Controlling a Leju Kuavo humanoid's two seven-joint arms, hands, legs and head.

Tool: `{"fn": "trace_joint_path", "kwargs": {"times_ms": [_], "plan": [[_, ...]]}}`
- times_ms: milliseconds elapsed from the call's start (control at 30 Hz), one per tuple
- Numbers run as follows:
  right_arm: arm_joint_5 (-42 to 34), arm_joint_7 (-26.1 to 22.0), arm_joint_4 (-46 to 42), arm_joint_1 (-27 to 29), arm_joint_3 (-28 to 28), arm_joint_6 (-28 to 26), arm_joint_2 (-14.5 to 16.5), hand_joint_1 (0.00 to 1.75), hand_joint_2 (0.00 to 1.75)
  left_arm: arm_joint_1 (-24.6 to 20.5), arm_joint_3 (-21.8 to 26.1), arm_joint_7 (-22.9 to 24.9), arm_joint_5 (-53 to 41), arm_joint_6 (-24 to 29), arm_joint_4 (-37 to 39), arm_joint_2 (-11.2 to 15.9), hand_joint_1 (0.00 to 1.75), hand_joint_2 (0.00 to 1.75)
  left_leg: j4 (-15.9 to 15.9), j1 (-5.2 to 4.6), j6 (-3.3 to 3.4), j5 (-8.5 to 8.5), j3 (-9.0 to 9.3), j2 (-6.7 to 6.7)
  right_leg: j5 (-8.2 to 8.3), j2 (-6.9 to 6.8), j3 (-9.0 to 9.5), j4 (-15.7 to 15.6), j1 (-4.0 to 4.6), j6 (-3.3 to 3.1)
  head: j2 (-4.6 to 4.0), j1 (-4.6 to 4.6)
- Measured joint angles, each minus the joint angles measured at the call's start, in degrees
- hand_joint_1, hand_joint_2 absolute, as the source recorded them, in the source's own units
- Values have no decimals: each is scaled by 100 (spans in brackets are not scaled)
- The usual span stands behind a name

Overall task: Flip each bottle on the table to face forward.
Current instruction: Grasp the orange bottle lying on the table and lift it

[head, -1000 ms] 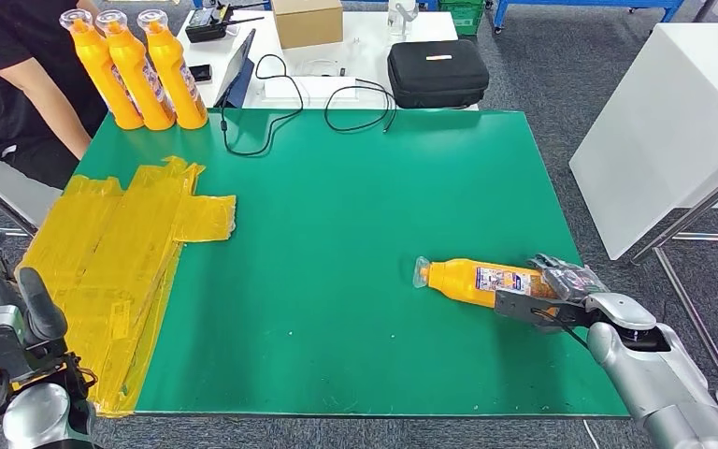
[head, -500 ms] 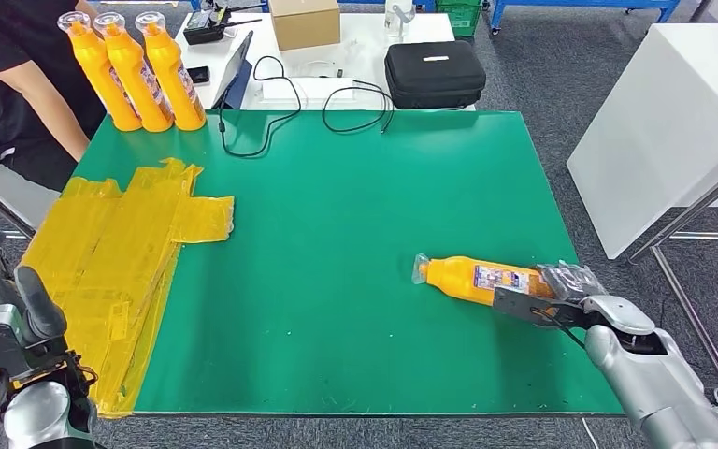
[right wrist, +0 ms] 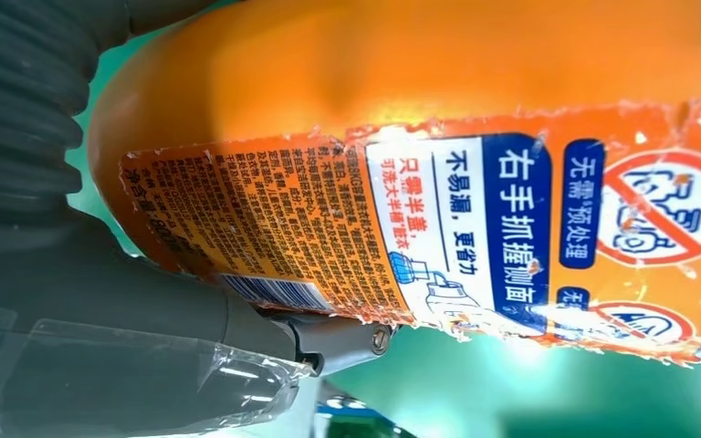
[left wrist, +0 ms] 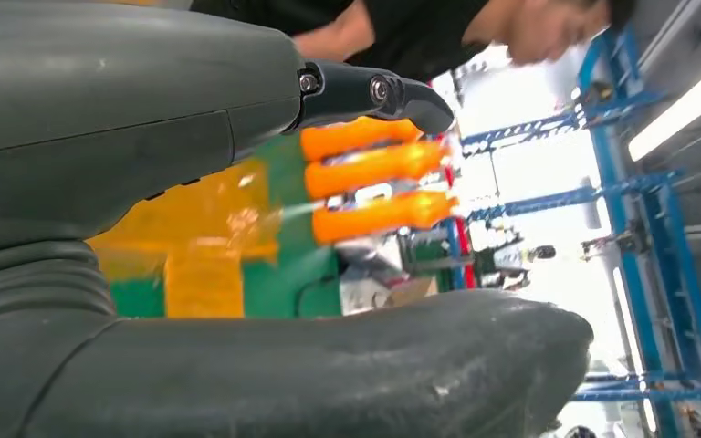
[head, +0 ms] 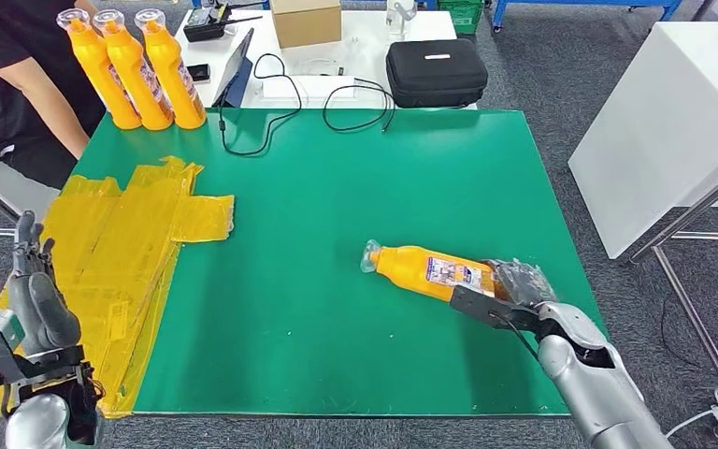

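Observation:
An orange bottle [head: 427, 271] with a printed label lies on its side on the green table [head: 337, 187], cap pointing left. My right hand [head: 509, 295] grips its base end at the table's right front. The right wrist view shows the bottle's label [right wrist: 438, 219] close up, with the thumb [right wrist: 237, 319] against it. Three more orange bottles [head: 136, 70] stand upright at the far left corner; the left wrist view shows them too [left wrist: 374, 182]. My left hand [head: 33, 299] is raised at the left, off the table, fingers apart and holding nothing.
Yellow plastic sheeting [head: 112, 253] covers the table's left edge. A person in black [head: 19, 84] stands at the far left. Black cables [head: 271, 122] trail onto the back edge. Behind are a black case [head: 435, 70] and a cardboard box [head: 305, 21]. A white cabinet [head: 673, 122] stands to the right.
My right hand has shifted the lying bottle to the left, toward the table's middle. My left hand has dropped a little and its fingers now point upward.

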Motion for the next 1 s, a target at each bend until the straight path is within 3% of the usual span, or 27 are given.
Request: {"fn": "trace_joint_path", "kwargs": {"times_ms": [100, 267, 733, 1000], "plan": [[-188, -135, -257, 111, -53, -120, 172, 175, 175, 165, -69, 176, 617, -526, 0, -26, 0, 175, 0, 0, 0, -1, -2, 0, 0, 0, -2, 0, -1, 0, 0, 1], [-653, -485, -966, 498, -179, -393, 527, 175, 175, 631, -314, 368, 1698, -1501, 15, -155, 0, 175, 0, 0, -5, -6, -6, 1, -3, 0, -10, 0, 0, -1, 0, 1], [-1007, -731, -1682, 892, -352, -375, 887, 175, 175, 925, -535, 451, 2095, -1820, 31, -283, 0, 175, 0, -1, -6, -5, -11, 1, -3, 0, -13, 0, -2, -1, 0, 1], [-1974, -1143, -1940, 1095, -349, -166, 1595, 175, 175, 943, -819, 592, 3039, -2388, 276, -485, 0, 175, -2, 1, -6, -6, -12, 4, -4, 2, -17, 0, 1, -2, 0, 1]]}}
